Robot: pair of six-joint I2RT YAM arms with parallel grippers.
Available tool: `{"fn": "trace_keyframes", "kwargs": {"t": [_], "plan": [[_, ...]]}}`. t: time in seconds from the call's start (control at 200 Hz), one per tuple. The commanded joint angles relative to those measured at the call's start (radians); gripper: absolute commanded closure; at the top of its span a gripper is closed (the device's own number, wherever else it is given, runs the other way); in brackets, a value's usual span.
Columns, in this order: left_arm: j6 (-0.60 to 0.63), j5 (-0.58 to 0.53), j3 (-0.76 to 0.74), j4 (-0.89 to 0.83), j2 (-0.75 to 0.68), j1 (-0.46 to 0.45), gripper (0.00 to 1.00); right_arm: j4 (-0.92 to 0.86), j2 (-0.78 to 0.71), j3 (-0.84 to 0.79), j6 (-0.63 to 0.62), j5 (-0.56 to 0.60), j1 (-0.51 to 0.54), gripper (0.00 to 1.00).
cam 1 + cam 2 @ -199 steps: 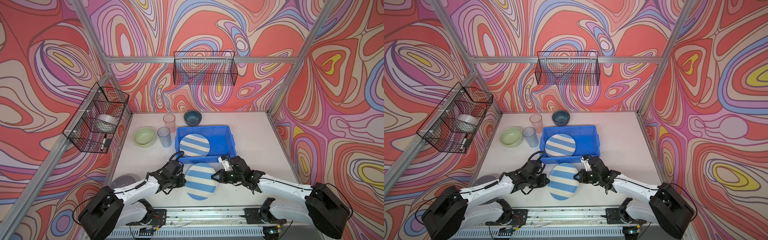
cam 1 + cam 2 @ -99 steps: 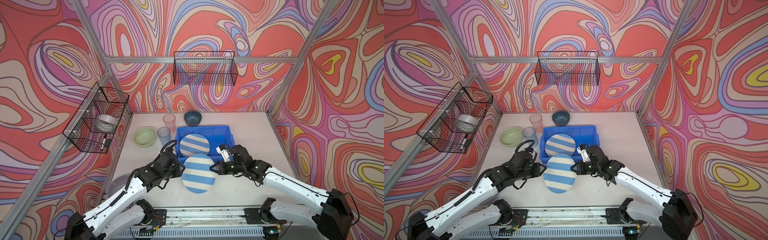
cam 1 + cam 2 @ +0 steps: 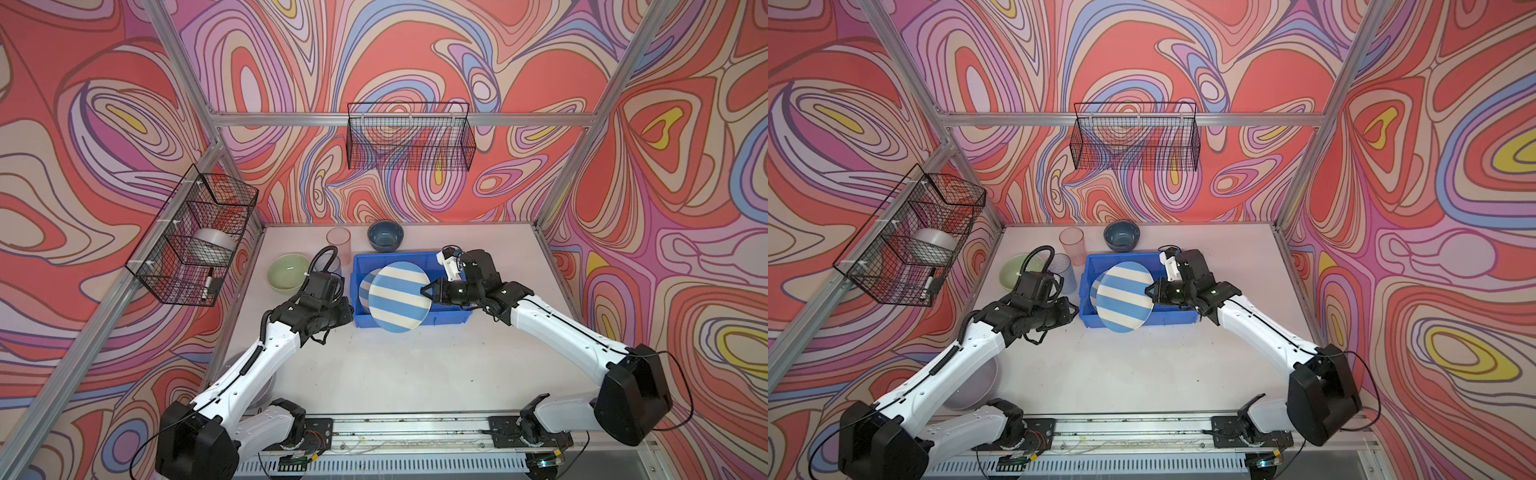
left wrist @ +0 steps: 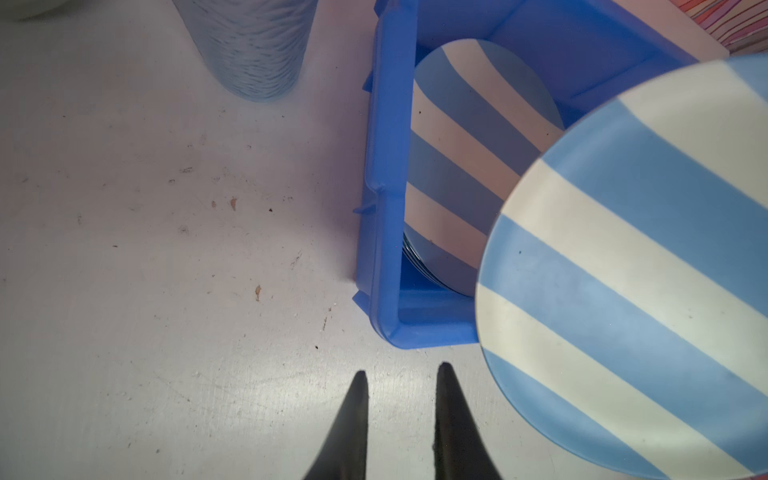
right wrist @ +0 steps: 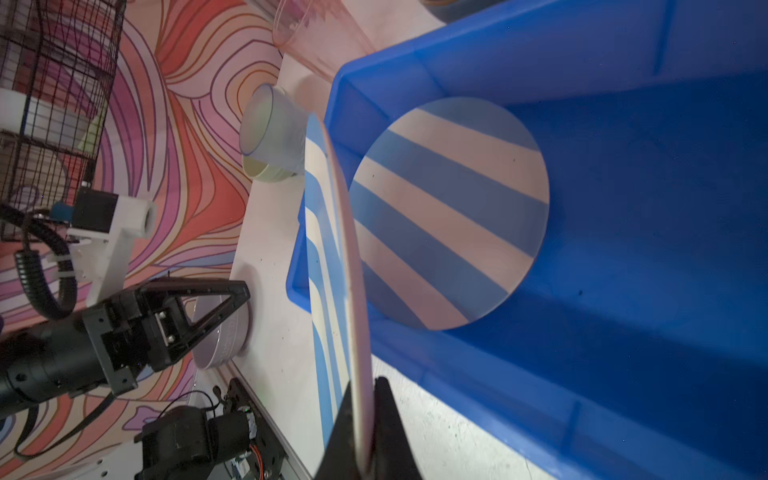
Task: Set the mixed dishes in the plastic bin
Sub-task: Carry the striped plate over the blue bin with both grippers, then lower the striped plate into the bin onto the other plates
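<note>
My right gripper point(image 3: 428, 291) is shut on the rim of a blue-and-white striped plate point(image 3: 399, 297), held tilted above the front half of the blue plastic bin point(image 3: 415, 258). In the right wrist view its fingers point(image 5: 384, 415) pinch that plate point(image 5: 328, 249) edge-on. Another striped plate point(image 3: 363, 289) lies inside the bin. My left gripper point(image 4: 402, 370) is slightly open and empty, over bare table by the bin's front left corner point(image 4: 386, 316). A pale green bowl point(image 3: 286, 272), a bluish tumbler point(image 3: 1065, 268), a pinkish tumbler point(image 3: 338, 241) and a dark blue-grey bowl point(image 3: 385, 236) stand outside the bin.
A greyish round dish point(image 3: 976, 386) sits at the front left, partly under the left arm. Black wire baskets hang on the left wall point(image 3: 195, 237), holding a white roll, and on the back wall point(image 3: 409, 137). Metal frame posts edge the table.
My right gripper has lifted the striped plate from the front of the table up and back over the bin. My left gripper has come away from the plate's left edge and followed to the bin's corner.
</note>
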Motion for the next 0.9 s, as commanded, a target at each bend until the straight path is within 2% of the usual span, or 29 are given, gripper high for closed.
{"fn": "trace_keyframes", "kwargs": {"t": [0.0,0.391,0.826,0.897], "plan": [[0.053,0.021,0.020,0.037,0.055,0.023,0.82,0.095,0.071,0.075,-0.015,-0.015,-0.026,1.00],[0.115,0.104,0.018,0.117,0.195,0.030,0.86,0.160,0.328,0.215,-0.008,-0.058,-0.039,1.00],[0.123,0.099,0.029,0.118,0.240,0.036,0.89,0.172,0.392,0.191,0.023,-0.130,-0.039,1.00],[0.121,0.098,0.031,0.117,0.241,0.036,0.89,0.151,0.395,0.191,0.022,-0.120,-0.038,0.94]]}}
